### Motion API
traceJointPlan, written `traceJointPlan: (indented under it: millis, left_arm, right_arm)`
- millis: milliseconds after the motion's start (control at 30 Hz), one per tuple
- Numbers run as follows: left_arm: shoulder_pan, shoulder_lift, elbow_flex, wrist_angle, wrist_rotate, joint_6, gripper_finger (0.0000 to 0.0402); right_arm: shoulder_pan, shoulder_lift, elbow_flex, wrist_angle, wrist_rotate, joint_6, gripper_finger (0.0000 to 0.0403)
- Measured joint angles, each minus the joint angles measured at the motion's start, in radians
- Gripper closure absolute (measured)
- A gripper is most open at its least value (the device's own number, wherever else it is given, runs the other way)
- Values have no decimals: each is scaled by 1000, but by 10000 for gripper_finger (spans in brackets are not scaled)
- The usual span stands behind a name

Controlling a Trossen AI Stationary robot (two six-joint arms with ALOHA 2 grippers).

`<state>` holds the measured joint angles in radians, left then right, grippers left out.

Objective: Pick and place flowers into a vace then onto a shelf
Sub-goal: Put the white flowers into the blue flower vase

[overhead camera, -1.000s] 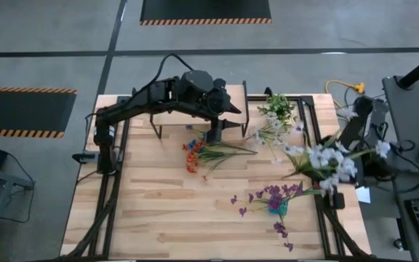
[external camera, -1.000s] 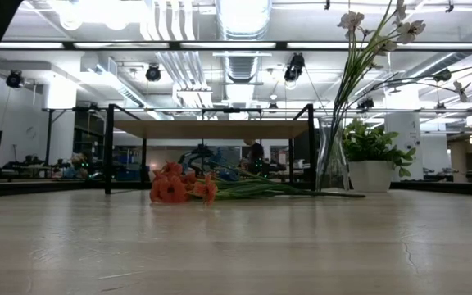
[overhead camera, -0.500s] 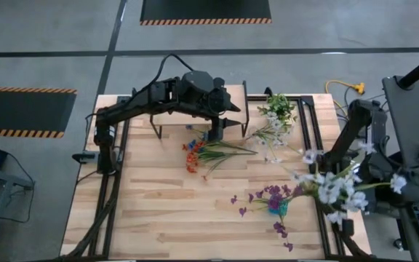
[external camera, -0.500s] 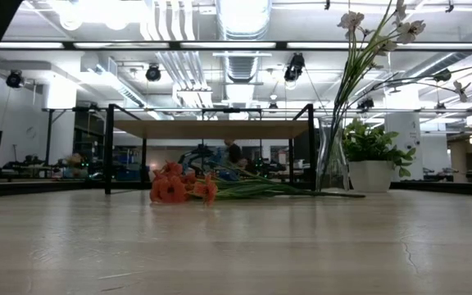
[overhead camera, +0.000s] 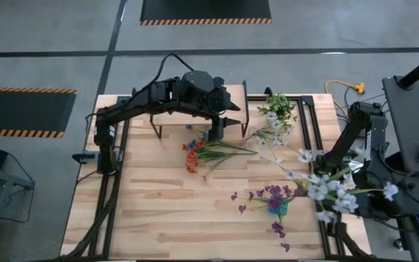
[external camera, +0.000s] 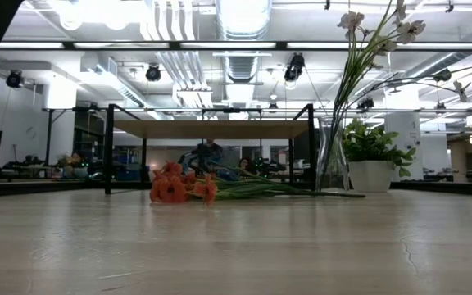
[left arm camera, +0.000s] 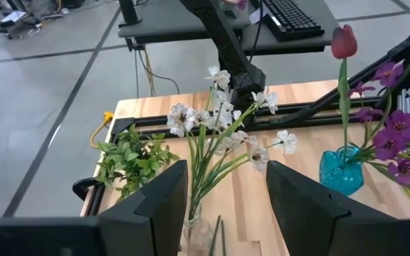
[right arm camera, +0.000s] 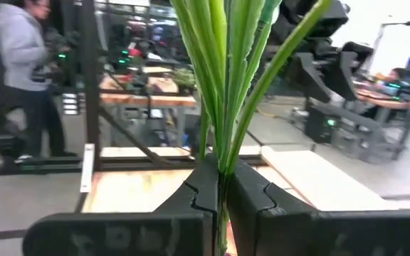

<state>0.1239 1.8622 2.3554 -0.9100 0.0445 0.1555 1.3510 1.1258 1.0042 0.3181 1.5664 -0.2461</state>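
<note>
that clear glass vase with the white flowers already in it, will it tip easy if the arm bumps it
Probably, yes. The glass vase is tall and narrow, and the white flowers lean well out to one side, so its weight likely sits high. Glass on smooth wood may also slide, and could break if it falls.

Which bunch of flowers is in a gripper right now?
The white bunch, clamped by its stems in the right gripper; orange flowers lie on the table.
</note>
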Motion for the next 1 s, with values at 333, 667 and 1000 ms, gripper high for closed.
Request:
traceJointPlan:
  millis: [333,667,1000]
  left_arm:
    - [9,1,0,-29,0,0,226]
    - [14,1,0,-30,0,-8,226]
    - [17,1,0,-29,0,-19,226]
  right_arm:
    - [73,-9,113,9,-102,-101,394]
    - [76,-9,-3,-4,-99,57,394]
    - [74,-16,-222,-1,5,336,394]
